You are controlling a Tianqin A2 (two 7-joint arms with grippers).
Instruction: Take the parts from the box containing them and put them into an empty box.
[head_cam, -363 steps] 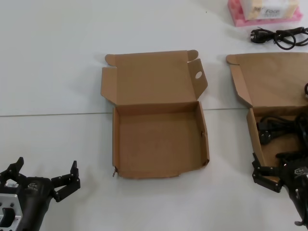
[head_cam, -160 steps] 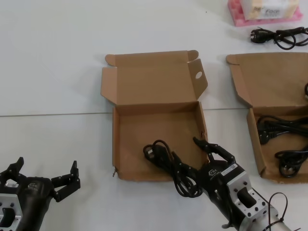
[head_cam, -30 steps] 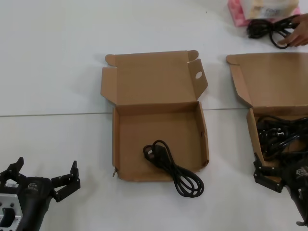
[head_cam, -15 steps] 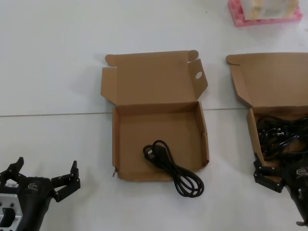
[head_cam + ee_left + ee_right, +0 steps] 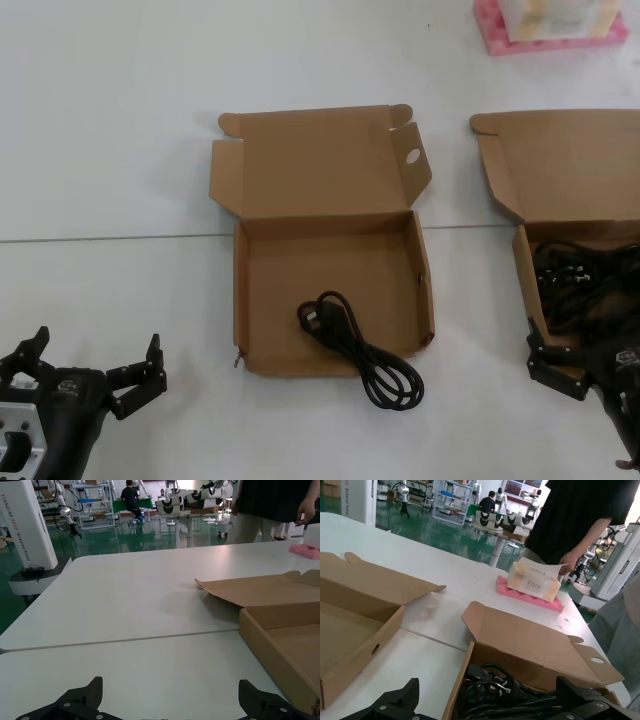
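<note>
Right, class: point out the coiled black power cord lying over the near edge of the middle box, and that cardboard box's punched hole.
Coiled black power cord (image 5: 362,351), head view, middle of its loops.
Punched hole (image 5: 411,156), head view, lid's side flap.

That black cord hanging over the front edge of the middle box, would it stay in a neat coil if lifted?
Probably not. The cord lies in loose, untied loops, so it would likely sag and unwind. It drapes limply over the box edge, suggesting floppiness. Its moulded plug end probably swings.
</note>
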